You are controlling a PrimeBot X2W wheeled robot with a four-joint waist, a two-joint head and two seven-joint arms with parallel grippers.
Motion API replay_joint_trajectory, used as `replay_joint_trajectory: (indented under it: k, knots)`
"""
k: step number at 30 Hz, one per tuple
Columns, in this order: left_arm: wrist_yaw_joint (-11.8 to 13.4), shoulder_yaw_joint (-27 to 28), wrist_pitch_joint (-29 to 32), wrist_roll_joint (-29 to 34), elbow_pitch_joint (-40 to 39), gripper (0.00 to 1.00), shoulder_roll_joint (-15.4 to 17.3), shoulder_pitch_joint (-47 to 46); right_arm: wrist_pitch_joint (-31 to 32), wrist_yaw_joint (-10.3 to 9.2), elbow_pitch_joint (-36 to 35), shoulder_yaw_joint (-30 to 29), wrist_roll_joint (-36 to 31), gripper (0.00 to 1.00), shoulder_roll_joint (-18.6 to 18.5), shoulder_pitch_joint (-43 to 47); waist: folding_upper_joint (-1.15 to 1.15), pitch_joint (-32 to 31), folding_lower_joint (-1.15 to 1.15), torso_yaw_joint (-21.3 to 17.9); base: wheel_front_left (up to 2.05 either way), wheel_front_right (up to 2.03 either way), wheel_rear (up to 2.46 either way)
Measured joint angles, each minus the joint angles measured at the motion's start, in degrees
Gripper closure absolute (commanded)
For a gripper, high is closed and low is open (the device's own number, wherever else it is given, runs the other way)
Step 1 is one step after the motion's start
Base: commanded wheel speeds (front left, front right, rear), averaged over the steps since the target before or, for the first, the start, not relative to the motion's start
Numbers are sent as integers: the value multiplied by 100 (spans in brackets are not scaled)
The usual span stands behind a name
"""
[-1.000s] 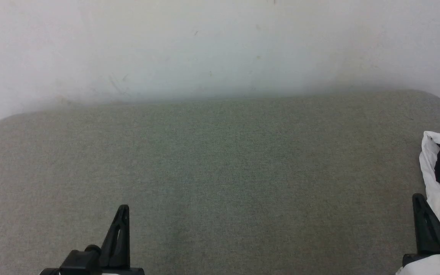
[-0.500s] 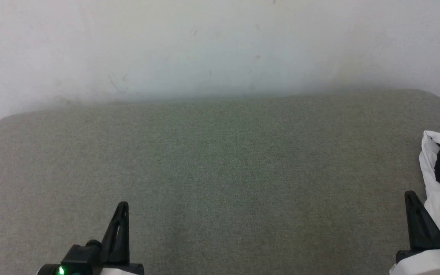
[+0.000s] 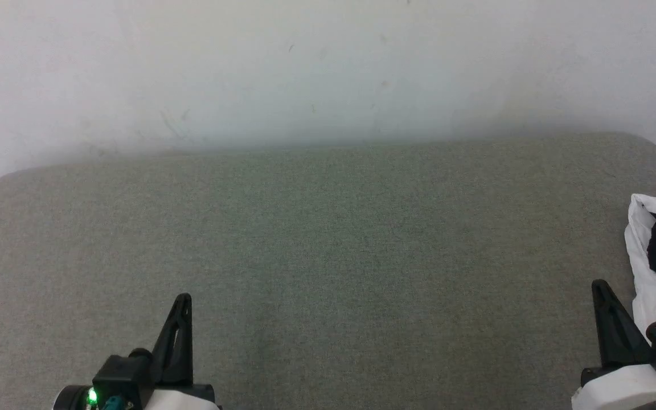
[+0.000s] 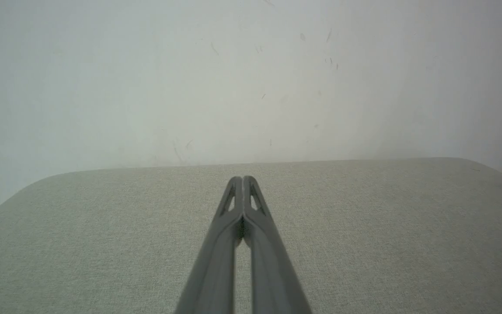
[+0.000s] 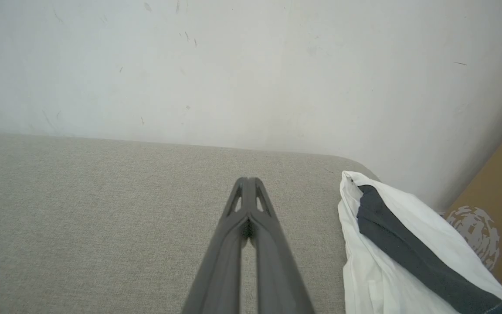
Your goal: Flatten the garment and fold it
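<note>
Crumpled white-and-black soft shirt [image 3: 647,285]: heaped at grey fabric tabletop [image 3: 328,256] right edge, just right of empty, fully closed right gripper [image 3: 600,290]; left gripper [image 3: 183,304], likewise closed, well apart.

Possibly a lab: fabric-topped table [image 3: 328,256], bare wall [image 3: 328,68].

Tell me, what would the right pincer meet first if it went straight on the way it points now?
Probably the white wall: the right pincer points over the grey surface toward it. The garment lies to its right, off that line. Depth is unclear, so the surface could come first.
</note>
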Motion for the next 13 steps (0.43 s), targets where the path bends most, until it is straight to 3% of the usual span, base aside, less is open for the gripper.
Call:
replay_joint_trajectory:
  k: [13]
  knots:
    - [-155,194,168,236,100,100,-183,-119,53,0,93,136,0,100,0,-119,0,10,0,-6,0,0,0]
